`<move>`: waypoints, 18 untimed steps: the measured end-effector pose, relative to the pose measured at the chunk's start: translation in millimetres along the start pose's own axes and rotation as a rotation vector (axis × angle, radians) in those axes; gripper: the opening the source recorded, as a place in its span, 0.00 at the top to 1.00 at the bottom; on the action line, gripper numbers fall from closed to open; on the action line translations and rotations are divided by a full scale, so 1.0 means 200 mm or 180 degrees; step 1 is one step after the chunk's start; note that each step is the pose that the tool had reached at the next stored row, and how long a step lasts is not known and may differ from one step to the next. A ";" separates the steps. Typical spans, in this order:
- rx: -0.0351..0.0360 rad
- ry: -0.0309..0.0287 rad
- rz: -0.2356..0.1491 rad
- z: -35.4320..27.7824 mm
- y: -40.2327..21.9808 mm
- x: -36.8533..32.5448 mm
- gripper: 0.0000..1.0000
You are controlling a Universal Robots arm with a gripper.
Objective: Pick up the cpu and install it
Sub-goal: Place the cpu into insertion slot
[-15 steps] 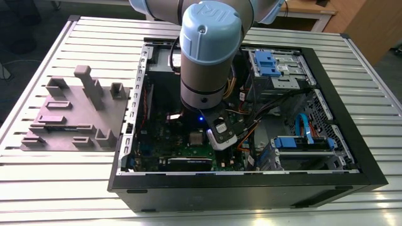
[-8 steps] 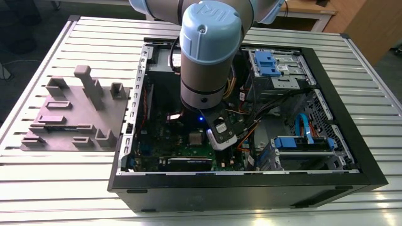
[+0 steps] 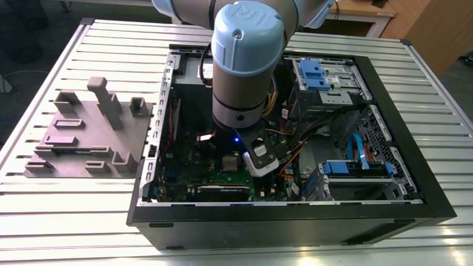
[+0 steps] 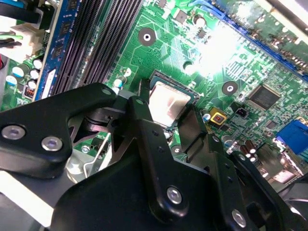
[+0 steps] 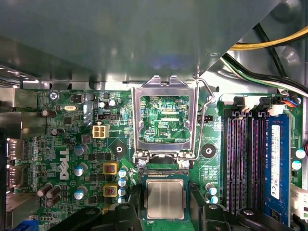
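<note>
The small square cpu (image 5: 165, 199), silver-grey metal on top with a thin green edge, lies flat in the green motherboard's (image 5: 62, 144) socket between the black fingers (image 4: 140, 120); gripping or released, I cannot tell.

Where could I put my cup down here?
Bare table lies around the fixture and along the case on the exterior view's right. Inside the case it is crowded: gripper at the cpu, cables.
</note>
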State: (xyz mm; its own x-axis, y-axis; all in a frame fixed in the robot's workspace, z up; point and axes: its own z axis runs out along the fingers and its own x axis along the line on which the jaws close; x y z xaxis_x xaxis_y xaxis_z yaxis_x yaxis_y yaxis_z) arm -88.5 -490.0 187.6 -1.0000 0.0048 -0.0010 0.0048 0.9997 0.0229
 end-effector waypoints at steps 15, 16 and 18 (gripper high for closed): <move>0.0000 0.0011 0.0000 -0.010 0.000 -0.002 0.53; 0.0001 0.0012 0.0000 -0.011 0.000 -0.004 0.54; 0.0000 0.0019 0.0000 -0.016 0.001 -0.005 0.54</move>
State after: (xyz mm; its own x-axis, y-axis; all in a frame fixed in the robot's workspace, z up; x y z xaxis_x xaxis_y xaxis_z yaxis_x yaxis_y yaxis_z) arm -87.5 -490.0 190.8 -1.0000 0.0047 0.0050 0.0048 0.9997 0.0230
